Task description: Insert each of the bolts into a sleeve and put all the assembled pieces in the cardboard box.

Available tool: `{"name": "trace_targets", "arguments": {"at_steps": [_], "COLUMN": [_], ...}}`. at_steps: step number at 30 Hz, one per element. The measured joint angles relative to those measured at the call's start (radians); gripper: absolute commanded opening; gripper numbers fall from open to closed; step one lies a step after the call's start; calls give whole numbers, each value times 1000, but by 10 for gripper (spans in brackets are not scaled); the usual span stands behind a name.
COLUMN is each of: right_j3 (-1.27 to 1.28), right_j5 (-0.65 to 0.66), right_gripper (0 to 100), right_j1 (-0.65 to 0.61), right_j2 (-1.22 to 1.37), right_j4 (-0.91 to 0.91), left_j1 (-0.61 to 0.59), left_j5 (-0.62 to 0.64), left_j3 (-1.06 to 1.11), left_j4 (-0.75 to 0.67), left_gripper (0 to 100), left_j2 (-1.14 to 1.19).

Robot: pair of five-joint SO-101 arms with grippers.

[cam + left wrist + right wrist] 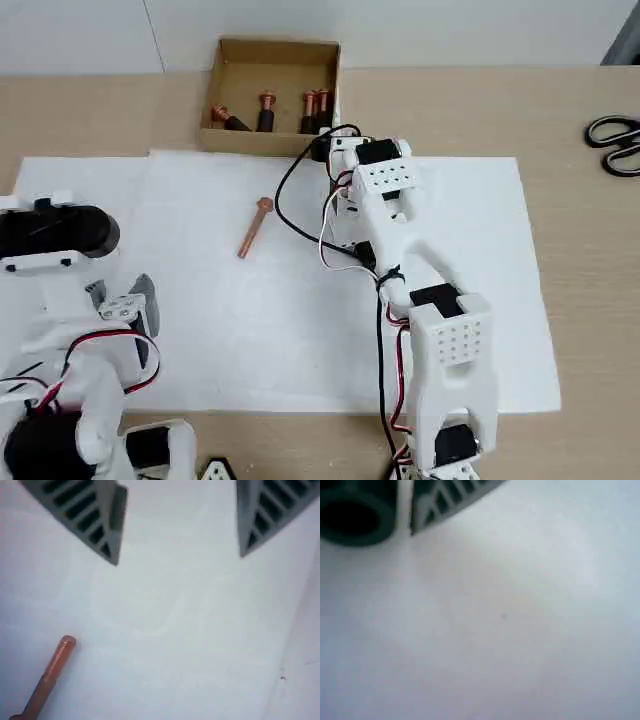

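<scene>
My left fingers (85, 515) gape apart; my right fingers (445, 500) clamp one sleeve (355, 515) beside the cardboard box (250, 141). Four assembled pieces (266, 112) lie inside it, and one bare bolt (255, 228) lies near it.

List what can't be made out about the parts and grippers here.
Right gripper, its hold on the sleeve: covered by the arm's own wrist in the high view, blurred and cut by the edge in the right wrist view.
Bolt: one end cut off by the left wrist view's edge.
Scissors: cut off by the high view's edge.
Assembled pieces in the cardboard box: too small to judge seating.
</scene>
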Motion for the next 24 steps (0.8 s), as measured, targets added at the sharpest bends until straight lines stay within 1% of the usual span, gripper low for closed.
{"name": "trace_targets", "arguments": {"at_steps": [4,11,14,17,20,24], "right_j3": [0,-3,-18,-55,-107,-120], "right_j5": [0,0,35,63,75,112], "right_gripper": [2,4,4,4,4,4], "right_j1": [8,9,9,8,11,37], "right_j2": [0,0,2,2,0,-38], "right_j4": [0,0,9,57,124,155], "left_j1": [0,0,0,0,0,3], "left_j5": [0,0,2,2,-9,-69], "left_j3": [0,0,0,0,-14,-129], "left_j4": [0,-2,-5,-5,-6,-6], "left_gripper": [149,152,152,152,150,148], "left_j2": [0,0,28,135,292,519]}}
